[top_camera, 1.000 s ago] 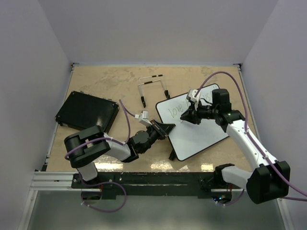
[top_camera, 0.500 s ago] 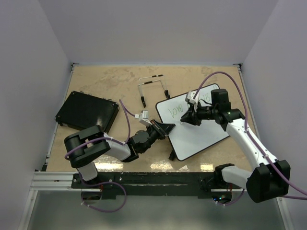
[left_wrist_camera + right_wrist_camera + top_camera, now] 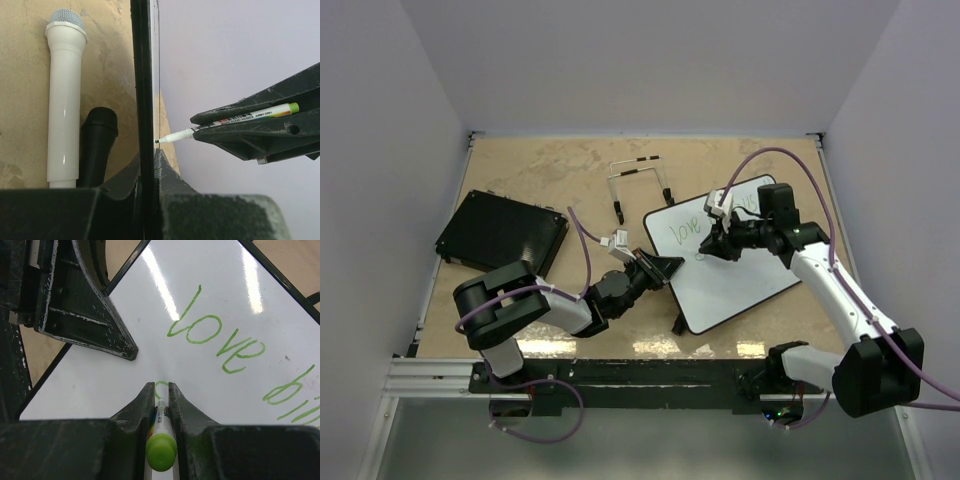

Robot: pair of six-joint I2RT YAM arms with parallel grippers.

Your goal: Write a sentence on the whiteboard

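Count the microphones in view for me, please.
2. The white microphone lies on the table alongside the whiteboard's frame; the black microphone lies between the two, its lower end hidden. More could be hidden elsewhere.

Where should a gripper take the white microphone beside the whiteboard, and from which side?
Probably the upper barrel of the white microphone, just under the mesh head, from above, jaws across its width. It lies flat, a straight smooth cylinder, and both flanks are free there; lower down the black microphone crowds one side.

Overhead and close wrist views of whiteboard (image 3: 730, 285)
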